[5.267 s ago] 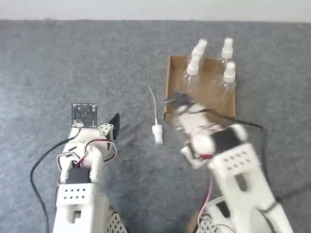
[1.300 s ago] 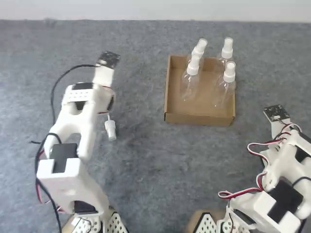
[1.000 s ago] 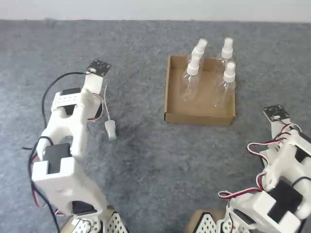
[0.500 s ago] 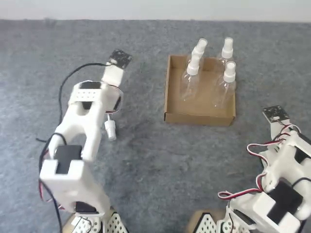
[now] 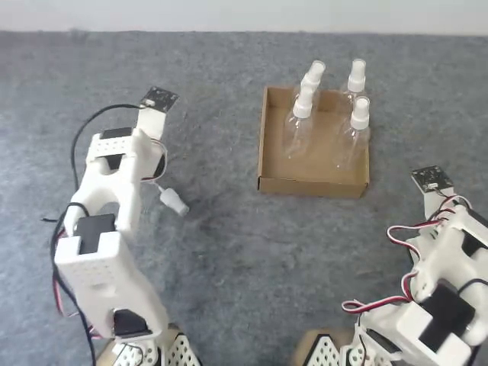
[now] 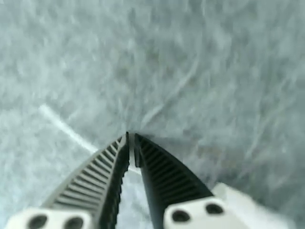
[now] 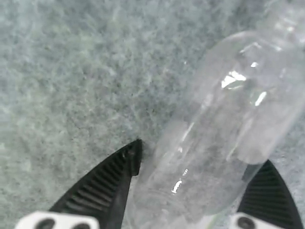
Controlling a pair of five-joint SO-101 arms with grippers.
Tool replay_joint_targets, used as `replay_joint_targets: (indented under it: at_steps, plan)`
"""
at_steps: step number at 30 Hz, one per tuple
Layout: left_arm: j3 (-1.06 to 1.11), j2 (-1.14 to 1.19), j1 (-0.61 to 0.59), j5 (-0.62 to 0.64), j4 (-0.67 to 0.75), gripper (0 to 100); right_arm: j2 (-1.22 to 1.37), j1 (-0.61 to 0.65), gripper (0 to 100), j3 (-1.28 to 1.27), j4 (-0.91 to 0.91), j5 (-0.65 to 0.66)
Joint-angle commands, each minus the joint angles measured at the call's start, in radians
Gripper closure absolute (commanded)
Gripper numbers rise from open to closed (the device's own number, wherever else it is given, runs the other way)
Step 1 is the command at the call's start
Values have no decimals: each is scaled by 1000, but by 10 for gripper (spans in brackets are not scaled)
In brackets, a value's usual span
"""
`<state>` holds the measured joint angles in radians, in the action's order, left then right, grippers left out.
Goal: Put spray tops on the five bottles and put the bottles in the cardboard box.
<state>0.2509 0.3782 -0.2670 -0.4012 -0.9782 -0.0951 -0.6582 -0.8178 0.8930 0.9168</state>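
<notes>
Grey felt covers the desk. The last spray top lay loose near the centre five seconds ago. It now sits at about 9 o'clock, because your left arm has picked it up. The left jaws are almost closed on its thin tube, and the white head sticks out toward 4 o'clock. Over the last second that arm has swung side to side and the head has tipped with it, so I judge the pinch gives you little control of the head.

Your right arm has pulled back from the box front to 5 o'clock. The right jaws are spread wide around the fifth bottle, one pressed to each clear side.

So both halves of the last pair are in hand but well apart. What remains is bringing them together and feeding the tube down the neck.

The box at 1 o'clock holds four capped bottles upright, set toward its far side, with brown floor showing along the near wall. That near wall and the standing tops are what the bottle must get past.
</notes>
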Motion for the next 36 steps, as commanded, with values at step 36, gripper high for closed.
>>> replay_joint_targets:
  at_steps: [36]
  plan:
    - [193, -474, 229, -3, -184, 844, -16, -2, 670, -20, -2, 20]
